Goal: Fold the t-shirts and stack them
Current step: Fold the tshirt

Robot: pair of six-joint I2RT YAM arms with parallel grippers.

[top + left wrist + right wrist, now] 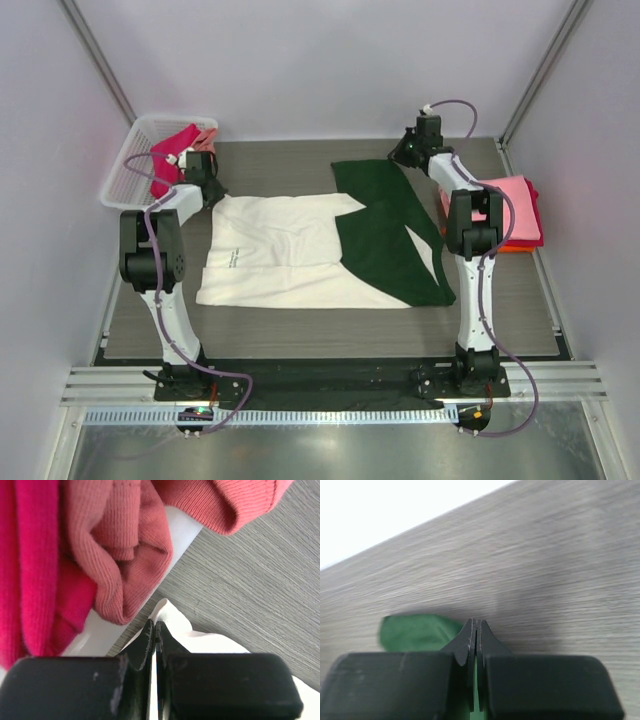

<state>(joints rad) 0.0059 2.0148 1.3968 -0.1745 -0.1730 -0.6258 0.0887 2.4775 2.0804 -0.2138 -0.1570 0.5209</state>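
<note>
While the cream tee (290, 250) lies unfolded, pinched at its far edge by the closed left pincer (155, 628) and right pincer (476, 625), folded tees (510, 210) are stacked beside the right; unfolded tees (175, 150) are kept in the basket (120, 185) beside the left.

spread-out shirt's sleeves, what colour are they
Dark green sleeves, clearest in the top external view.

Cream green-sleeved tee (280, 255) lies spread flat; pink tee (505, 198) sits folded at right.

small print (232, 257) on cream t-shirt (285, 245), unreadable
</note>
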